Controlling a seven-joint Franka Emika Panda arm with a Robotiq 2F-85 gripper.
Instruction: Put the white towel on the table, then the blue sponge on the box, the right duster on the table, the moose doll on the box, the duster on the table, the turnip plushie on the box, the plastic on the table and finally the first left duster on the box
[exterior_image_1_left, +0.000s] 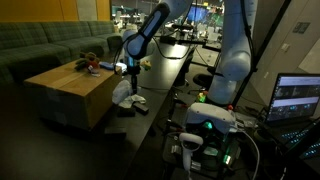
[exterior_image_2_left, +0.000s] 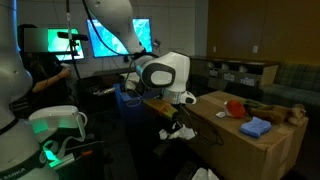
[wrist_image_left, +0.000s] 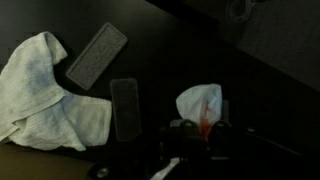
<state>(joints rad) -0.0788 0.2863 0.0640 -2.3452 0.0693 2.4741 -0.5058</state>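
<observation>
In the wrist view my gripper (wrist_image_left: 204, 123) is shut on a crumpled white piece with a red streak (wrist_image_left: 198, 100), which looks like the plastic, low over the black table (wrist_image_left: 265, 95). The white towel (wrist_image_left: 45, 95) lies on the table to the left, with a grey duster (wrist_image_left: 96, 55) and a darker duster (wrist_image_left: 125, 110) beside it. In both exterior views the gripper (exterior_image_1_left: 128, 70) (exterior_image_2_left: 178, 125) hangs beside the tan box (exterior_image_1_left: 70, 98) (exterior_image_2_left: 250, 152). On the box top lie the blue sponge (exterior_image_2_left: 256, 127), a red soft thing (exterior_image_2_left: 235, 107) and the brown moose doll (exterior_image_2_left: 278, 112).
A green sofa (exterior_image_1_left: 45, 42) stands behind the box. Monitors (exterior_image_2_left: 115, 40) and a laptop (exterior_image_1_left: 298, 98) sit around the arm's base (exterior_image_1_left: 205, 122).
</observation>
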